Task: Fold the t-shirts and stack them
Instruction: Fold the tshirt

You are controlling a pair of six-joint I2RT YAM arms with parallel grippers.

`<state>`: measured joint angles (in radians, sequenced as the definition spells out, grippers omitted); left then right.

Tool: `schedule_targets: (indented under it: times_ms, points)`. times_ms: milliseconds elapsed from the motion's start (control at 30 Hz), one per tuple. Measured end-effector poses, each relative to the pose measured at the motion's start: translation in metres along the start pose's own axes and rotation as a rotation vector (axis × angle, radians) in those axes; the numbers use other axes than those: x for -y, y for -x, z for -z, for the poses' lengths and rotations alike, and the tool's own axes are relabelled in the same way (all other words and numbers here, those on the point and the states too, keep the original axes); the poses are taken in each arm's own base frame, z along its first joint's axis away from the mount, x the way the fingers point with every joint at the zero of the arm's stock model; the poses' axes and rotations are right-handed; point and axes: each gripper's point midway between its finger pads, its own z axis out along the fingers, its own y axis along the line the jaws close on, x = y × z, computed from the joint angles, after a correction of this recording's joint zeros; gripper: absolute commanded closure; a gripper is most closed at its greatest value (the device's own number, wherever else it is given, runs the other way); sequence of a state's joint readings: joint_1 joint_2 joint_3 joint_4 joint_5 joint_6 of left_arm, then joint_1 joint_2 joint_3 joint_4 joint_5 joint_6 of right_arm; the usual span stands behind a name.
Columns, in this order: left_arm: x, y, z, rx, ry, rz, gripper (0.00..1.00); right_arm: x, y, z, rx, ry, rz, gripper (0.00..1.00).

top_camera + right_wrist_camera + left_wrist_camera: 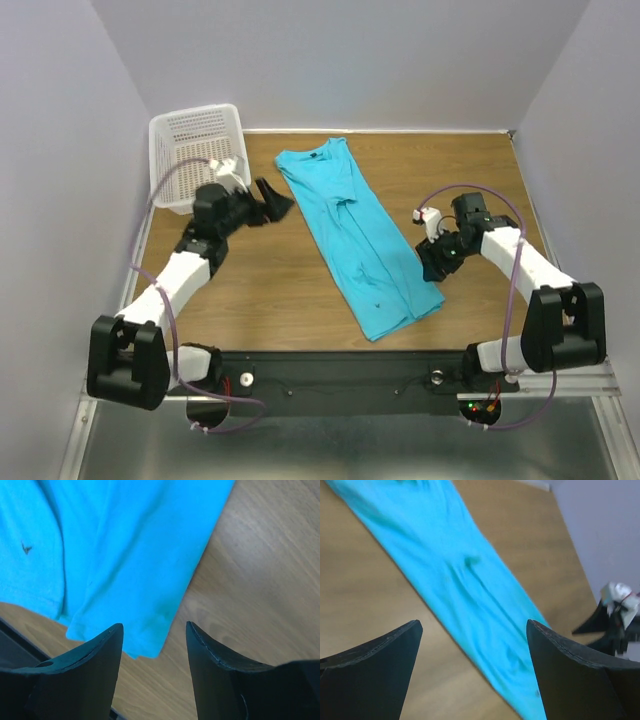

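One turquoise t-shirt (pixel 355 235) lies on the wooden table, folded lengthwise into a long strip. It runs diagonally from the neck at the back to the hem near the front. My left gripper (pixel 272 205) is open and empty, just left of the shirt's upper part. In the left wrist view the shirt (pixel 455 575) runs beyond the gripper (pixel 474 630). My right gripper (pixel 432 262) is open and empty at the shirt's lower right edge. In the right wrist view the hem corner (pixel 145 640) lies between the fingers of the gripper (pixel 154 632), and the shirt (pixel 125 545) spreads beyond it.
A white plastic mesh basket (pixel 195 140) stands at the back left, close behind the left arm. Bare wooden table (pixel 260 290) shows on both sides of the shirt. The dark front rail (pixel 350 365) runs along the near edge. Grey walls enclose the table.
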<state>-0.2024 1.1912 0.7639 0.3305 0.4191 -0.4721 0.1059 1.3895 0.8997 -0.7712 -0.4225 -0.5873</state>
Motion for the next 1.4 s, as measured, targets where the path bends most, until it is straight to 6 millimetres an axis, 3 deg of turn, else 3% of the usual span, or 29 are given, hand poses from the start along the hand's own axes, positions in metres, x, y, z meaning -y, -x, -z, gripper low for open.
schedule_targets:
  times_ms: [67, 133, 233, 300, 467, 767, 967, 1100, 1300, 1400]
  points:
    - [0.004, -0.067, -0.001, -0.158, -0.011, 0.075, 0.06, -0.005, -0.004, 0.006, 0.011, -0.004, 0.033, 0.41]
    - [0.021, -0.135, 0.012, -0.329, -0.035, 0.130, 0.07, -0.009, -0.007, 0.010, 0.030, -0.006, 0.096, 0.40]
    - [0.049, -0.197, 0.034, -0.499, -0.090, 0.124, 0.07, -0.018, -0.011, 0.017, 0.072, 0.002, 0.215, 0.39]
    - [0.062, -0.209, 0.044, -0.531, -0.121, 0.082, 0.08, -0.028, -0.011, 0.023, 0.120, 0.015, 0.327, 0.38]
    - [0.088, -0.212, 0.056, -0.504, -0.230, -0.104, 0.08, -0.045, -0.016, 0.023, 0.165, 0.090, 0.556, 0.38]
    - [0.140, -0.276, 0.088, -0.578, -0.488, -0.488, 0.09, -0.044, -0.028, 0.011, 0.118, 0.170, 0.738, 0.41]
    - [0.169, -0.319, 0.074, -0.623, -0.538, -0.671, 0.12, -0.028, -0.032, 0.012, 0.114, 0.147, 0.721, 0.41]
    - [0.171, -0.346, 0.061, -0.640, -0.517, -0.773, 0.19, -0.022, -0.035, 0.012, 0.109, 0.143, 0.708, 0.41]
    - [0.152, -0.369, 0.049, -0.666, -0.449, -0.902, 0.24, -0.021, -0.035, 0.015, 0.117, 0.135, 0.719, 0.41]
    - [0.152, -0.374, 0.042, -0.658, -0.420, -0.946, 0.37, -0.020, -0.035, 0.015, 0.121, 0.132, 0.709, 0.41]
